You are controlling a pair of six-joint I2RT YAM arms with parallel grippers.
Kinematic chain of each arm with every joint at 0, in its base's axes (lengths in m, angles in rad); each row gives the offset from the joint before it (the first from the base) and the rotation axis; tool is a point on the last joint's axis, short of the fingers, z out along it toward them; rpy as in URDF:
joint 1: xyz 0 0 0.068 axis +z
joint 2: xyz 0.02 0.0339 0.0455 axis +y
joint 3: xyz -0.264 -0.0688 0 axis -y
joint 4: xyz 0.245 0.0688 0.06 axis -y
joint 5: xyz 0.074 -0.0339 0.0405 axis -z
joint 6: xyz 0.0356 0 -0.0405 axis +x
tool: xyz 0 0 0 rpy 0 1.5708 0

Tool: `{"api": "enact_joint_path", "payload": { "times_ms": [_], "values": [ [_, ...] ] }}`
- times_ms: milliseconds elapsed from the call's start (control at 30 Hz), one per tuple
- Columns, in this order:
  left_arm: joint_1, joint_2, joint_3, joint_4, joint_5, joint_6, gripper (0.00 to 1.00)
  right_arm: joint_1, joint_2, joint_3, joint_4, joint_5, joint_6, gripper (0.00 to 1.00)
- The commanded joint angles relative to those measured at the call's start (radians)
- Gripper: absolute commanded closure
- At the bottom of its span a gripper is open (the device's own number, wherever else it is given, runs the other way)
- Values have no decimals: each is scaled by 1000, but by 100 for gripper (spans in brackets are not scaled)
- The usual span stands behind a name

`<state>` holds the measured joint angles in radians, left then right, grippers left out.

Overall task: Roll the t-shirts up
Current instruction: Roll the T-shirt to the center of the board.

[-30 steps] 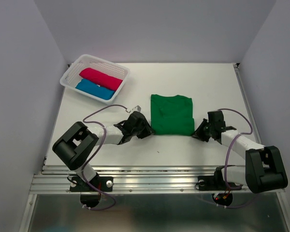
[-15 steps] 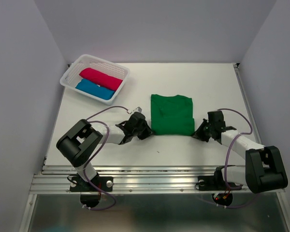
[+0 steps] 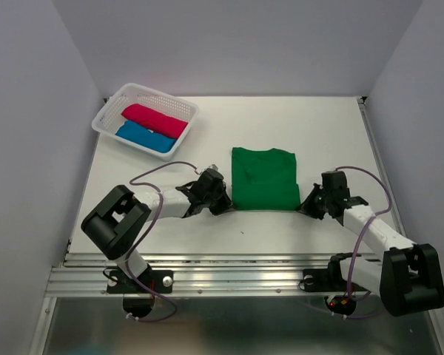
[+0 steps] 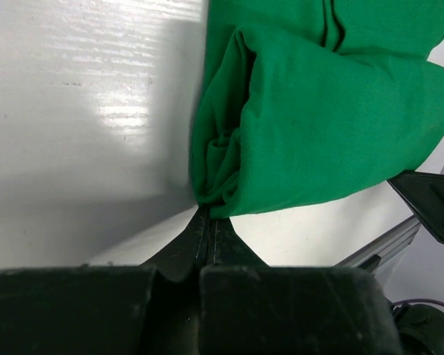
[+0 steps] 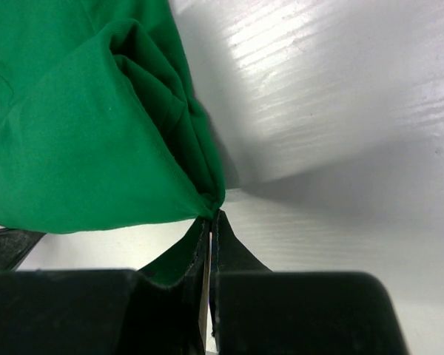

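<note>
A folded deep green t-shirt (image 3: pixel 263 177) lies flat in the middle of the table. My left gripper (image 3: pixel 226 205) is shut on its near left corner (image 4: pixel 214 194), and the cloth bunches at the fingertips. My right gripper (image 3: pixel 305 206) is shut on the near right corner (image 5: pixel 200 188). Both pinched corners are lifted slightly off the table. A crimson-pink t-shirt (image 3: pixel 154 120) and a bright blue t-shirt (image 3: pixel 143 137) lie rolled side by side in the white basket.
The white lattice basket (image 3: pixel 111 109) stands at the far left corner of the table. Grey walls close in on both sides and the back. A metal rail (image 3: pixel 237 270) runs along the near edge by the arm bases.
Both grippers have closed on the green shirt's near corners. The right arm shifted slightly right and toward the near edge. The shirt's near hem has lifted a little.
</note>
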<state>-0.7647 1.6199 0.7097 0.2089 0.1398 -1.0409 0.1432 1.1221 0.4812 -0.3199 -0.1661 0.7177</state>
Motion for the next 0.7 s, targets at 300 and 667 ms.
{"api": "enact_joint_path", "payload": {
  "times_ms": [300,667],
  "values": [
    [-2,-155,96,-328,40,-18,100,-7,-134,80,-235,-50,-41,99],
    [-1,-173,223,-509,69,-13,100,-7,-162,181,-364,-39,12,99]
  ]
}}
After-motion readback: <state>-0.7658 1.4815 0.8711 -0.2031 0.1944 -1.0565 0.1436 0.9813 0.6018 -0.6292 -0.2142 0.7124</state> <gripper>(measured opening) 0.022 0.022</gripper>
